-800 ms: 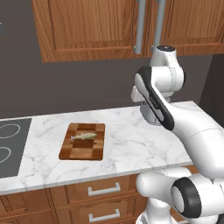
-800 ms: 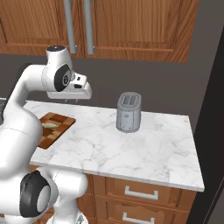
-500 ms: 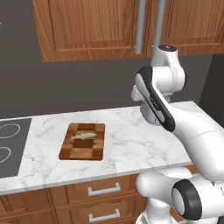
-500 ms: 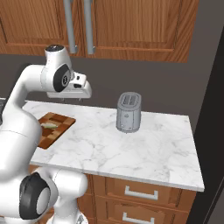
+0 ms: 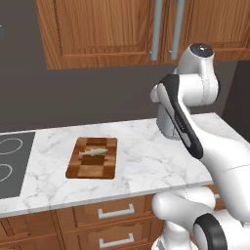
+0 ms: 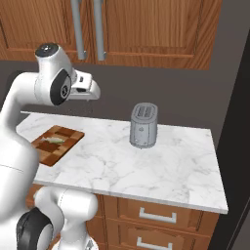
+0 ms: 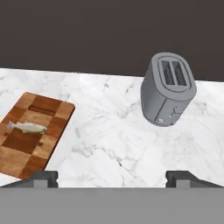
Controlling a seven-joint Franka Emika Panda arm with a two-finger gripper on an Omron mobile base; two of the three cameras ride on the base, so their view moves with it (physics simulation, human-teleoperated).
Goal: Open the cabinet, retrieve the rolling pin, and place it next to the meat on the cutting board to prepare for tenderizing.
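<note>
Overhead, the wooden cabinet (image 5: 105,29) is closed. The small fish-shaped meat (image 7: 27,127) lies on the checkered board (image 7: 17,153) at 9 o'clock; a rounded grey toaster (image 7: 168,89) at 1. The gripper (image 7: 111,177) is spread wide, empty.

The camera looks down on a white marble counter (image 7: 118,135) with a dark wall behind it. On the left lies the cutting board (image 7: 33,133), made of dark and lighter brown blocks, and the small pale meat (image 7: 27,127) in the shape of a fish rests on its left part. A grey toaster (image 7: 168,89) with two slots stands on the right, well apart from the board. The two dark fingertips (image 7: 43,178) stand wide apart at the bottom, with nothing between them
</note>
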